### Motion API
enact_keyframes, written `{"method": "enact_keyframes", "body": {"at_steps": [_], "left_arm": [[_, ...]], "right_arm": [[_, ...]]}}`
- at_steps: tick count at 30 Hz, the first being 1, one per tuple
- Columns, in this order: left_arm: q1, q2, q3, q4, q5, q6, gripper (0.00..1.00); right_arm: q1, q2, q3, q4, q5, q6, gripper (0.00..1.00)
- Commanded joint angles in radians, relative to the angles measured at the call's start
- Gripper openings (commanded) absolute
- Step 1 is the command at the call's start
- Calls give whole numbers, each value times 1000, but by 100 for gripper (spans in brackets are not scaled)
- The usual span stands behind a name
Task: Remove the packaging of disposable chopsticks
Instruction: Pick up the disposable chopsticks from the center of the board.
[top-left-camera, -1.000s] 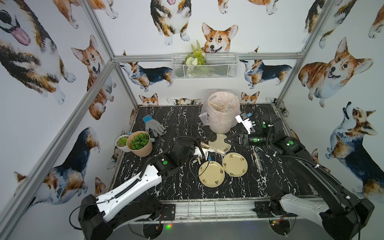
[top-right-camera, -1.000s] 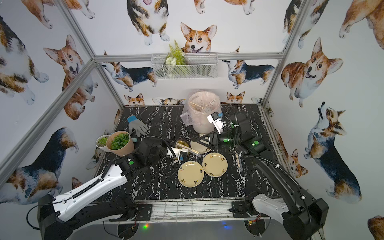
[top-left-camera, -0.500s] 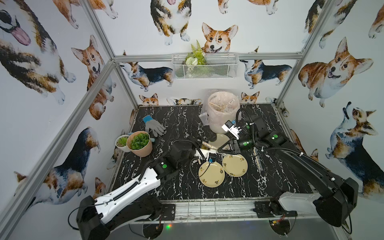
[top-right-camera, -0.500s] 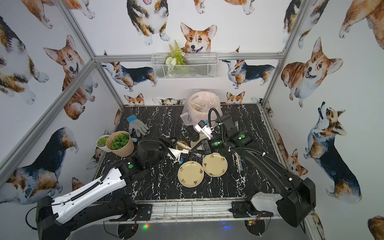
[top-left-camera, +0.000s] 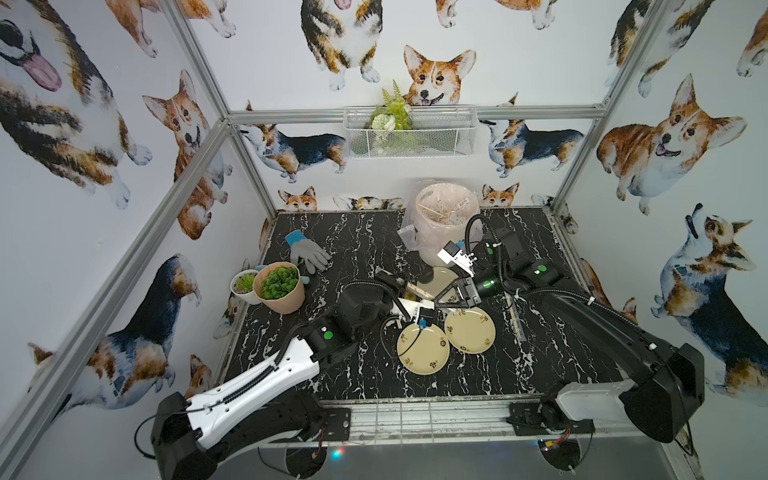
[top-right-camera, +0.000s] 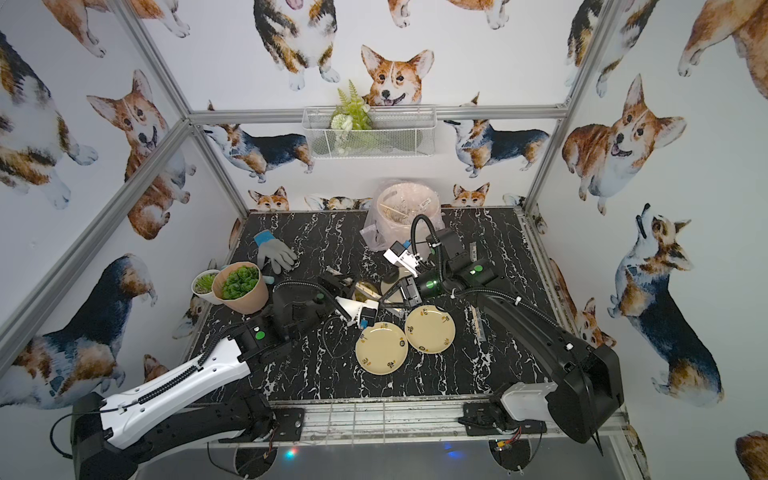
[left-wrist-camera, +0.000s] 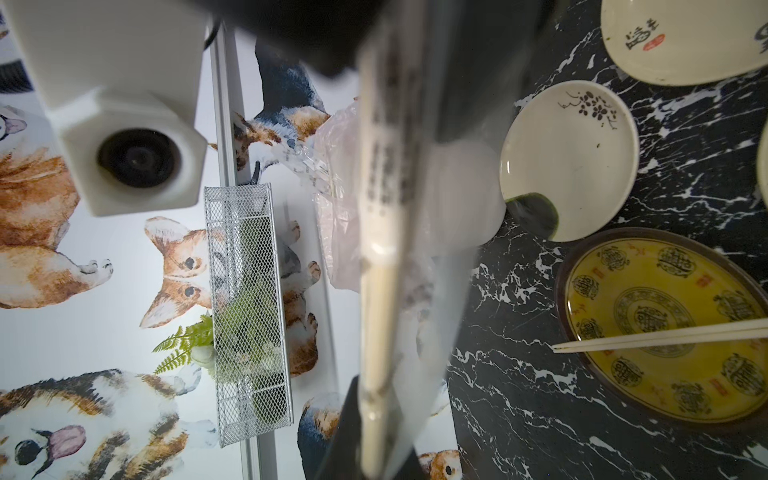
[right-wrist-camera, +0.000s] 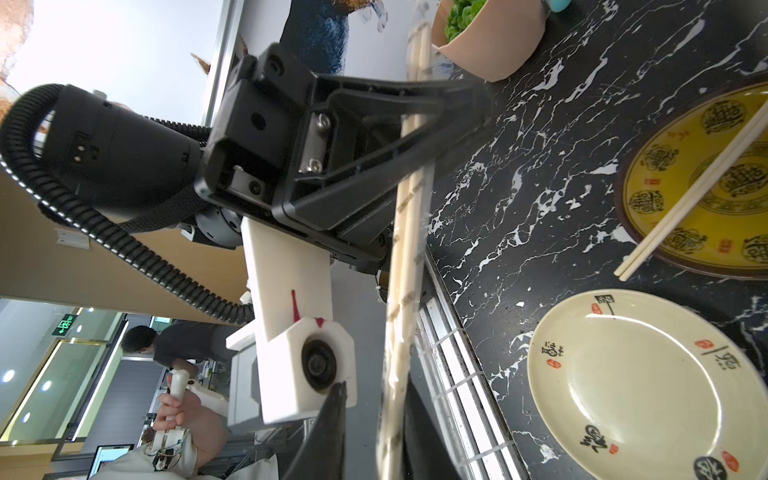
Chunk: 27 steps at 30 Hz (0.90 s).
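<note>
The left gripper (right-wrist-camera: 461, 116) pinches the chopsticks (right-wrist-camera: 409, 216), whose long axis runs right into the right gripper (right-wrist-camera: 376, 399), its jaws flanking the sleeve (left-wrist-camera: 388, 166); whether they clamp it I cannot tell.

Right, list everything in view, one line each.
sleeved chopstick pair: one, tan in clear plastic, held up, centre
second sleeved pair: one, looks wrapped, on the table, right side
yellow dish: one, dark-rimmed, centre
bare chopstick pair: one, tan, across the yellow dish
cream plates: three, centre
lined bin: one, pinkish, back
glove: one, grey with blue cuff, back left
potted succulents: two, tan and white pots, left edge
wire basket: one, white, back wall
left claw: shut on the sleeved chopstick pair
right claw: around its other end, grip unclear
</note>
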Motion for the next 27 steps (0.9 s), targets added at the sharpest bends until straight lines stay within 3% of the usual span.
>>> {"method": "enact_keyframes", "body": {"at_steps": [1,4,7,8,10,15,18,21,24,27], "left_arm": [[-2,-6,13,30,-11,194,0],[-1,-14,14,42,-16,178,0],[-2,-21,39,13,-11,19,62],[-2,-23,86,-10,-8,-60,72],[-1,-28,166,-101,14,-289,83],[25,-21,324,-185,57,-803,90],[87,12,394,-210,173,-1129,90],[225,83,451,-238,377,-1475,89],[356,137,394,-68,611,-1817,87],[419,184,290,225,743,-2079,79]], "right_arm": [[4,3,20,16,-75,-27,0],[4,0,28,15,-54,-30,0],[2,-8,38,8,6,-41,0],[1,-13,41,-2,37,-51,0],[-8,-23,49,-19,107,-70,0],[-83,-80,16,2,303,-65,0],[-101,-145,-33,87,405,-60,0],[-100,-224,-94,213,453,-42,0],[-100,-276,-141,310,516,-9,0],[-101,-312,-194,456,460,43,0]]}}
